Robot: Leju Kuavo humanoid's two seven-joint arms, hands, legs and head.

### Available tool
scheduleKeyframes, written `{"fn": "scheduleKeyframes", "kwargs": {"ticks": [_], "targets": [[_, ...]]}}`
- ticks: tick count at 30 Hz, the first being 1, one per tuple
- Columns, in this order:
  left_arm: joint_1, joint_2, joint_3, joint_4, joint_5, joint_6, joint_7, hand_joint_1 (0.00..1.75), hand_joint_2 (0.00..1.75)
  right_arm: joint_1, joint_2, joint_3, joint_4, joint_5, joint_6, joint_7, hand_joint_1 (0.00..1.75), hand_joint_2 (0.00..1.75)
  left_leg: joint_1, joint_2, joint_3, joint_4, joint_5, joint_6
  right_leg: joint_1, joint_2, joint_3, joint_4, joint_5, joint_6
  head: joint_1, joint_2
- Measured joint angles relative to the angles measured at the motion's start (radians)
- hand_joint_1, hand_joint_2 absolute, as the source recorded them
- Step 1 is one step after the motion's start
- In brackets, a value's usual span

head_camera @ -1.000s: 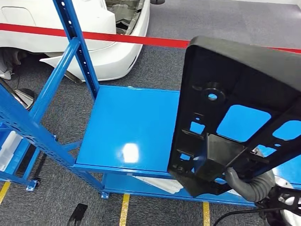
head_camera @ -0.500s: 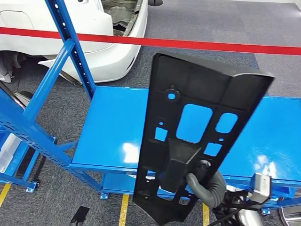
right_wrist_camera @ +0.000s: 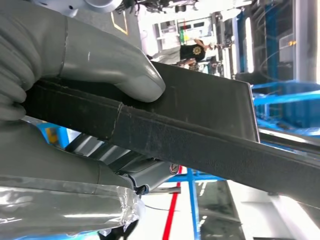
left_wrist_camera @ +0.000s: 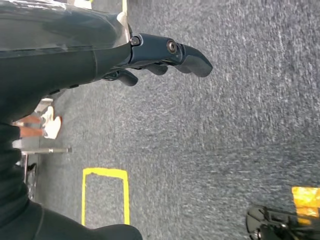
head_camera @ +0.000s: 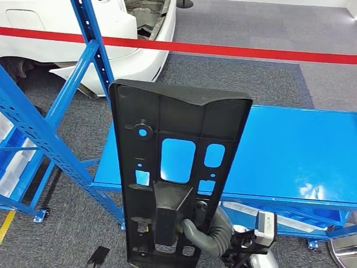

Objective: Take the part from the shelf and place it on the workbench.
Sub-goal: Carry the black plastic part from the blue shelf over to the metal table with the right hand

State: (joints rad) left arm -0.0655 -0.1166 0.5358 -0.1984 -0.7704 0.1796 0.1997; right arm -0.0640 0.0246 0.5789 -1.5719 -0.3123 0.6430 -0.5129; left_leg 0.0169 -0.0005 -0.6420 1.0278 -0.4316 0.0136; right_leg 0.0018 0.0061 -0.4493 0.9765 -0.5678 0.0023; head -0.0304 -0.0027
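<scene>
Nearest in the head view, the right hand (head_camera: pixel 202 226) grips the lower end of the black plastic panel (head_camera: pixel 177 167), its grey ribbed cover curling in behind the panel's raised block; in the right wrist view the thick grey thumb (right_wrist_camera: pixel 113 67) presses flat on one face of the panel (right_wrist_camera: pixel 196 117) while the rest of the hand clamps the other side. The panel stands nearly upright in the air, its ribbed back with several cut-out windows toward the camera, and through those windows the blue tabletop (head_camera: pixel 294 153) behind it shows. The panel hangs in front of the tabletop's near edge and left part, not touching it. The left hand (left_wrist_camera: pixel 166 52) hangs over grey carpet (left_wrist_camera: pixel 226 130), holding nothing, its dark fingers extended and close together; a yellow taped rectangle (left_wrist_camera: pixel 103 197) lies on the floor below it. Left of the panel rise the blue perforated uprights of the shelf (head_camera: pixel 95 53). Beyond the panel a red barrier tape (head_camera: pixel 252 51) stretches across, and behind the shelf stands a white car body (head_camera: pixel 126 61).
</scene>
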Motion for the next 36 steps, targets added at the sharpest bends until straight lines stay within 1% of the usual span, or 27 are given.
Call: {"fn": "scheduleKeyframes", "kwargs": {"ticks": [2,3,4,5,7,8,9,10,11,13,14,15,16,18,19,20,22,23,24,25,26,28,29,30,31,33,36], "targets": [[0.002,-0.002,-0.002,0.0,-0.005,-0.001,0.003,0.0,1.75,-0.006,0.002,0.011,0.002,0.01,-0.007,-0.007,1.75,1.75,0.004,-0.001,-0.002,-0.009,0.018,-0.015,0.006,0.0,-0.004,-0.015,0.012,-0.008,0.0,0.0],[0.003,-0.002,-0.002,0.0,-0.008,-0.001,0.004,0.0,1.75,-0.008,0.002,0.016,0.003,0.017,-0.011,-0.011,1.75,1.75,0.005,-0.002,-0.005,-0.011,0.016,-0.021,0.005,-0.003,-0.009,-0.02,0.024,-0.014,0.0,0.0],[0.004,-0.003,-0.003,0.0,-0.012,-0.002,0.005,0.0,1.75,-0.012,0.004,0.022,0.004,0.025,-0.015,-0.016,1.75,1.75,0.005,-0.002,-0.01,-0.004,-0.002,-0.026,0.003,-0.005,-0.017,-0.025,0.037,-0.022,-0.001,0.0],[0.005,-0.003,-0.003,0.0,-0.014,-0.003,0.006,0.0,1.75,-0.016,0.005,0.028,0.005,0.031,-0.02,-0.02,1.75,1.75,0.004,-0.003,-0.02,0.023,-0.038,-0.029,0.001,-0.008,-0.028,-0.029,0.05,-0.029,-0.003,0.0],[0.005,-0.002,-0.004,0.0,-0.017,-0.004,0.006,0.0,1.75,-0.021,0.007,0.038,0.006,0.04,-0.03,-0.03,1.75,1.75,0.004,-0.003,-0.046,0.135,-0.14,-0.033,0.0,-0.012,-0.055,-0.026,0.069,-0.039,-0.005,0.0],[0.005,-0.002,-0.004,0.0,-0.02,-0.005,0.006,0.0,1.75,-0.022,0.008,0.042,0.007,0.044,-0.034,-0.033,1.75,1.75,0.004,-0.003,-0.056,0.2,-0.175,-0.035,0.001,-0.014,-0.07,-0.022,0.077,-0.04,-0.006,0.0],[0.005,-0.002,-0.005,0.0,-0.023,-0.005,0.006,0.0,1.75,-0.023,0.008,0.046,0.007,0.046,-0.037,-0.034,1.75,1.75,0.004,-0.003,-0.056,0.247,-0.187,-0.036,0.002,-0.016,-0.085,-0.016,0.084,-0.04,-0.006,0.0],[0.005,-0.002,-0.006,0.0,-0.026,-0.005,0.006,0.0,1.75,-0.024,0.008,0.049,0.008,0.048,-0.04,-0.035,1.75,1.75,0.004,-0.003,-0.043,0.262,-0.177,-0.037,0.003,-0.017,-0.1,-0.009,0.09,-0.039,-0.006,0.0],[0.005,-0.002,-0.007,0.0,-0.028,-0.005,0.006,0.0,1.75,-0.024,0.008,0.052,0.008,0.049,-0.041,-0.036,1.75,1.75,0.004,-0.003,-0.013,0.24,-0.152,-0.037,0.003,-0.017,-0.116,0.001,0.094,-0.037,-0.006,0.0],[0.003,-0.002,-0.008,0.0,-0.031,-0.005,0.006,0.0,1.75,-0.026,0.008,0.057,0.008,0.05,-0.043,-0.04,1.75,1.75,0.004,-0.003,0.08,0.115,-0.114,-0.034,0.004,-0.017,-0.146,0.024,0.099,-0.032,-0.006,0.0],[0.002,-0.002,-0.009,0.0,-0.032,-0.005,0.006,0.0,1.75,-0.028,0.008,0.059,0.008,0.051,-0.045,-0.043,1.75,1.75,0.003,-0.003,0.121,0.05,-0.113,-0.031,0.005,-0.017,-0.159,0.036,0.102,-0.028,-0.006,0.0],[0.001,-0.002,-0.01,0.0,-0.033,-0.005,0.006,0.0,1.75,-0.03,0.008,0.06,0.007,0.053,-0.046,-0.045,1.75,1.75,0.001,-0.004,0.145,0.006,-0.118,-0.027,0.006,-0.017,-0.169,0.044,0.107,-0.023,-0.005,0.0],[0.0,-0.002,-0.01,0.0,-0.033,-0.005,0.006,0.0,1.75,-0.032,0.008,0.061,0.007,0.055,-0.047,-0.046,1.75,1.75,-0.002,-0.004,0.154,-0.015,-0.126,-0.023,0.007,-0.017,-0.177,0.049,0.113,-0.017,-0.005,0.0],[0.001,-0.003,-0.01,0.0,-0.034,-0.006,0.008,0.0,1.75,-0.034,0.008,0.063,0.007,0.059,-0.048,-0.048,1.75,1.75,-0.002,-0.001,0.146,-0.023,-0.12,-0.012,0.005,-0.015,-0.186,0.052,0.12,-0.003,-0.006,0.0],[0.001,-0.003,-0.01,0.001,-0.034,-0.006,0.008,0.0,1.75,-0.035,0.007,0.064,0.007,0.06,-0.048,-0.049,1.75,1.75,-0.001,0.001,0.14,-0.025,-0.113,-0.003,0.004,-0.013,-0.191,0.062,0.104,0.004,-0.005,0.0],[0.001,-0.003,-0.01,0.001,-0.034,-0.007,0.009,0.0,1.75,-0.036,0.007,0.065,0.007,0.062,-0.049,-0.049,1.75,1.75,0.0,0.004,0.132,-0.026,-0.104,0.006,0.002,-0.011,-0.2,0.088,0.073,0.011,-0.005,0.0],[0.001,-0.003,-0.01,0.001,-0.034,-0.008,0.009,0.0,1.75,-0.036,0.007,0.066,0.007,0.063,-0.049,-0.049,1.75,1.75,0.001,0.007,0.112,-0.026,-0.086,0.017,-0.002,-0.01,-0.227,0.196,-0.022,0.022,-0.004,0.0],[0.001,-0.003,-0.01,0.001,-0.034,-0.008,0.009,0.0,1.75,-0.036,0.006,0.067,0.008,0.063,-0.049,-0.049,1.75,1.75,0.001,0.008,0.102,-0.024,-0.078,0.018,-0.004,-0.01,-0.241,0.262,-0.059,0.025,-0.003,0.0],[0.001,-0.003,-0.01,0.001,-0.034,-0.008,0.009,0.0,1.75,-0.036,0.006,0.067,0.008,0.063,-0.049,-0.049,1.75,1.75,0.0,0.009,0.09,-0.022,-0.07,0.018,-0.005,-0.01,-0.245,0.312,-0.076,0.028,-0.003,0.0],[0.001,-0.003,-0.01,0.001,-0.034,-0.008,0.009,0.0,1.75,-0.036,0.006,0.067,0.008,0.063,-0.05,-0.049,1.75,1.75,0.0,0.01,0.079,-0.02,-0.063,0.017,-0.005,-0.01,-0.236,0.332,-0.072,0.029,-0.003,0.0],[0.0,-0.003,-0.01,0.001,-0.034,-0.008,0.009,0.0,1.75,-0.037,0.006,0.068,0.008,0.063,-0.05,-0.049,1.75,1.75,0.0,0.01,0.068,-0.018,-0.056,0.016,-0.006,-0.01,-0.209,0.314,-0.05,0.028,-0.003,0.0],[0.0,-0.004,-0.01,0.001,-0.034,-0.009,0.008,0.0,1.75,-0.04,0.006,0.069,0.008,0.063,-0.05,-0.049,1.75,1.75,-0.002,0.01,0.052,-0.015,-0.043,0.012,-0.005,-0.008,-0.11,0.182,0.004,0.021,-0.003,0.0],[0.0,-0.004,-0.01,0.001,-0.034,-0.009,0.007,0.0,1.75,-0.043,0.006,0.07,0.007,0.063,-0.05,-0.05,1.75,1.75,-0.003,0.009,0.047,-0.014,-0.036,0.008,-0.004,-0.006,-0.058,0.101,0.016,0.015,-0.004,0.0],[0.0,-0.004,-0.01,0.001,-0.034,-0.009,0.007,0.0,1.75,-0.045,0.006,0.07,0.007,0.063,-0.05,-0.05,1.75,1.75,-0.004,0.008,0.042,-0.014,-0.028,0.003,-0.002,-0.004,-0.022,0.039,0.019,0.009,-0.004,0.0],[0.0,-0.005,-0.01,0.001,-0.034,-0.009,0.006,0.0,1.75,-0.046,0.007,0.071,0.007,0.063,-0.05,-0.051,1.75,1.75,-0.004,0.008,0.037,-0.016,-0.019,-0.003,0.001,-0.002,-0.005,0.003,0.016,0.004,-0.005,0.0],[0.001,-0.005,-0.01,0.001,-0.034,-0.011,0.006,0.0,1.75,-0.048,0.007,0.071,0.007,0.063,-0.052,-0.053,1.75,1.75,-0.002,0.007,0.027,-0.019,-0.004,-0.015,0.002,-0.002,-0.008,-0.018,0.023,-0.007,-0.004,0.0],[0.003,-0.004,-0.01,0.001,-0.035,-0.012,0.006,0.0,1.75,-0.05,0.007,0.072,0.007,0.063,-0.055,-0.054,1.75,1.75,-0.001,0.004,0.011,-0.015,-0.019,-0.025,-0.004,-0.011,-0.022,-0.028,0.042,-0.022,-0.003,0.0]]}}
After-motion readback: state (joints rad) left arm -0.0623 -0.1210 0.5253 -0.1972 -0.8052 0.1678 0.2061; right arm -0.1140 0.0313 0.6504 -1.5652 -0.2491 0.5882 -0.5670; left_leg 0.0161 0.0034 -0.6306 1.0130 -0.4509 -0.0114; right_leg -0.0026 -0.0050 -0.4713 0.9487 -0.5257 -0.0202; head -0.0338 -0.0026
